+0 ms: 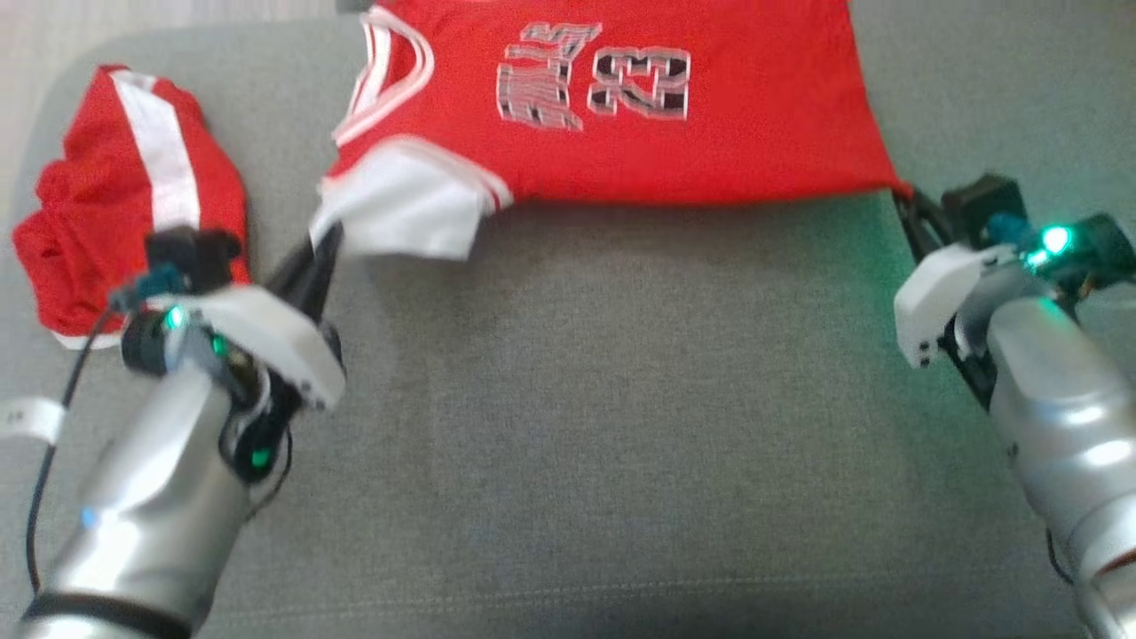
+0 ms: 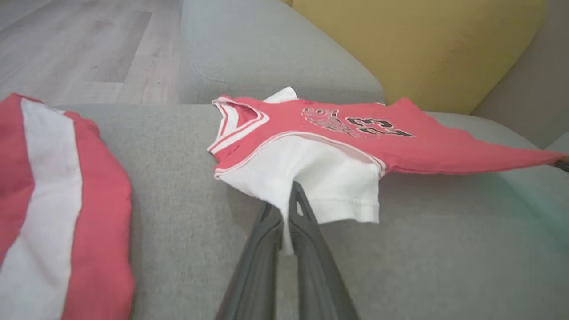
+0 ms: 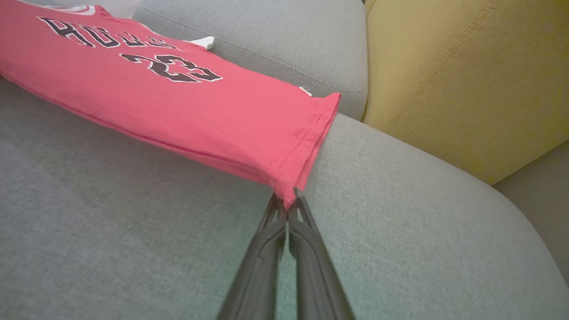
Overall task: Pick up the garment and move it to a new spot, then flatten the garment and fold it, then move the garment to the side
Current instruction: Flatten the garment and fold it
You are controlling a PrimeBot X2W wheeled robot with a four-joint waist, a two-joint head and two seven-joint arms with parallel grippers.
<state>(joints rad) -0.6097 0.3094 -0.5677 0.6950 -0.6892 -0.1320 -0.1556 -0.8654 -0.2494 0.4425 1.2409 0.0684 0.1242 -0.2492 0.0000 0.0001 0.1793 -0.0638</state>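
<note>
A: Where was the jersey (image 1: 692, 133)?
B: Far side of the grey sofa seat (image 1: 621, 399), stretched left to right. Left gripper (image 1: 327, 235) clamped its white sleeve (image 1: 399, 209), right gripper (image 1: 903, 200) clamped the hem corner (image 3: 291, 178). Likely tensioning it flat before folding.

Silver forearms (image 1: 151, 506), white wrist shells (image 1: 266, 333), probably green LEDs (image 1: 1054, 238).

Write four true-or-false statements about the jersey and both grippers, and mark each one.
1. The left gripper is shut on the white sleeve of the jersey. True.
2. The right gripper hangs open above the jersey. False: it is shut on the red hem corner.
3. The jersey bears the number 23. True.
4. The crumpled red garment lies on the jersey. False: it lies apart, on the grey cushion.
</note>
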